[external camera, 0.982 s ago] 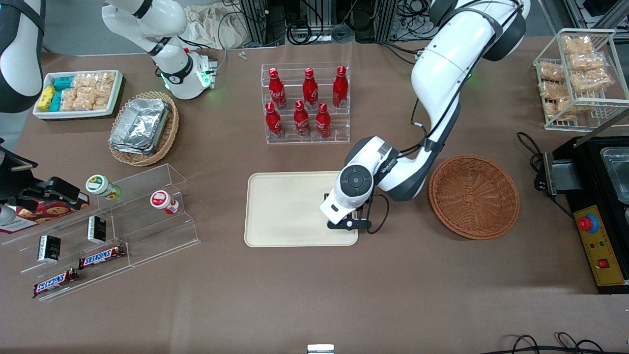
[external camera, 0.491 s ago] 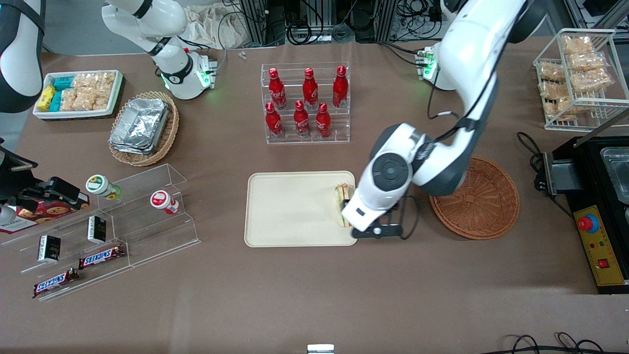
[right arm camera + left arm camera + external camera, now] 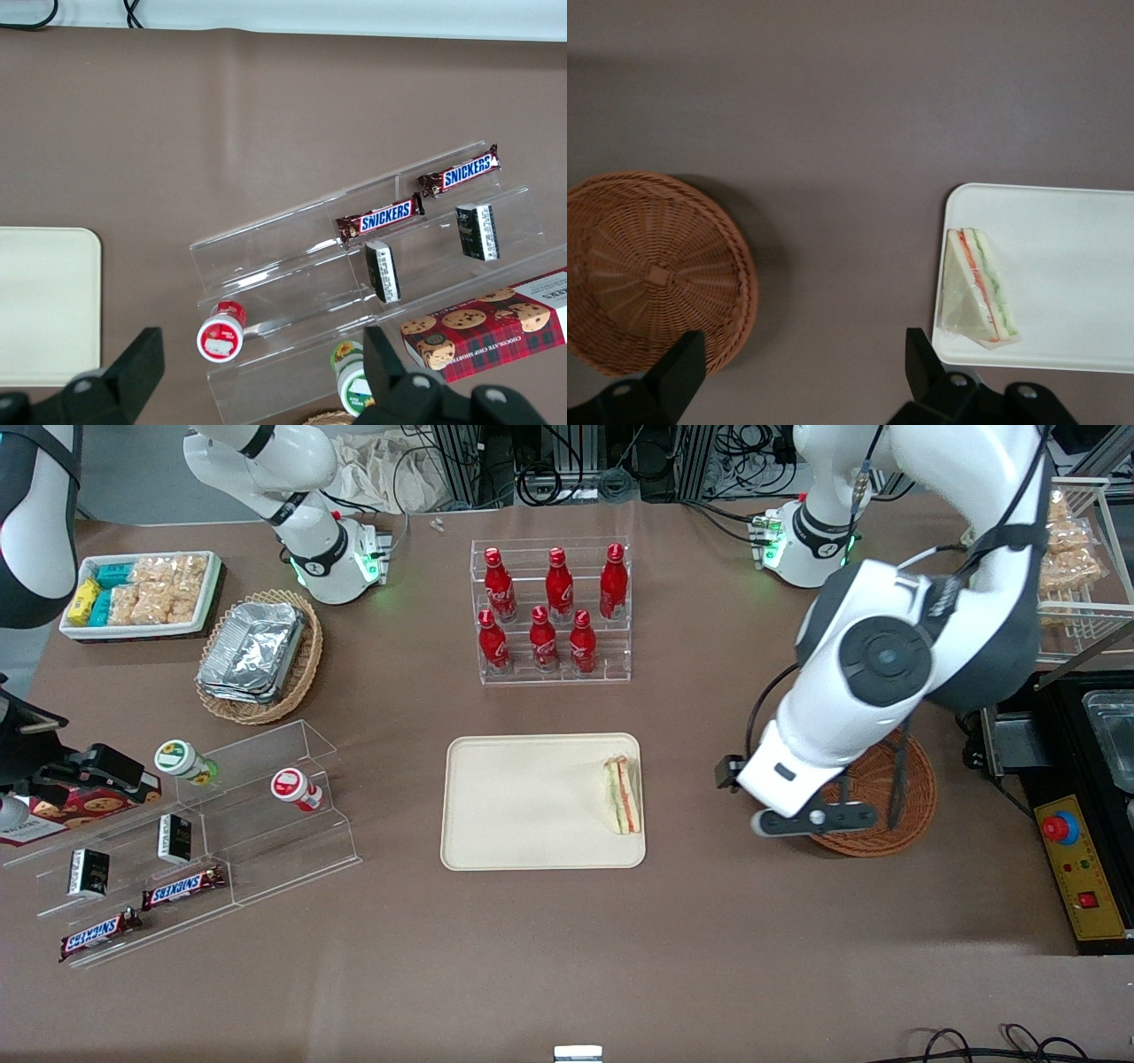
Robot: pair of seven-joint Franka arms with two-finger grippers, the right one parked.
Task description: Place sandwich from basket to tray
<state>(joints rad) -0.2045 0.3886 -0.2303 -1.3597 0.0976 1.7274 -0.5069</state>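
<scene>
Sandwich [image 3: 622, 794], a small triangular wedge of pale bread with green and orange-red filling layers in clear wrap, is lying on the flat cream-beige rectangular tray [image 3: 523, 802], close against the tray's rim at the end nearest the working arm. In the left wrist view the sandwich [image 3: 977, 290] is resting on its side, with its layered edge facing the middle of the tray [image 3: 1072, 266].

Judging by its look, it is probably light and soft: the bread would give under a hard squeeze, and the clear wrap is likely slippery and loose at the corners. The best hold would seem to be across the two flat bread faces near the thick end, with gentle pressure, not on the thin point or the loose film.

Beside the tray, toward the working arm's end of the brown desk [image 3: 567, 957], the round, shallow, reddish-brown woven wicker basket [image 3: 912, 797] is sitting with nothing in it. The left arm's gripper [image 3: 802, 376] is hanging above the desk between tray and basket, over the basket's rim nearest the tray, with its jaws spread apart and holding nothing. By this layout, the placing looks done.
</scene>
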